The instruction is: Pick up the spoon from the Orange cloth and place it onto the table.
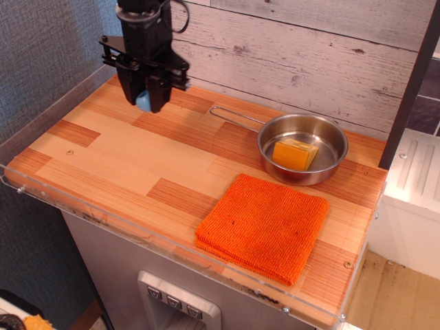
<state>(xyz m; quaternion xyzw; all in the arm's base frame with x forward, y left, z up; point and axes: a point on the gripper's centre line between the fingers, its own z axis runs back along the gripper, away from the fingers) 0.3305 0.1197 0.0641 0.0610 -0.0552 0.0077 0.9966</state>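
Note:
My gripper [144,102] hangs over the far left part of the table [130,158], pointing down. It is shut on the spoon [143,100]; only a rounded light blue bit of it shows between the black fingers. The spoon is held above the wood, far from the Orange cloth [265,225]. The cloth lies flat and bare at the front right of the table.
A steel long-handled pan [302,148] with a yellow-orange block [295,154] in it stands behind the cloth. A clear acrylic rim [158,237] runs along the table's front and left edges. A plank wall stands at the back.

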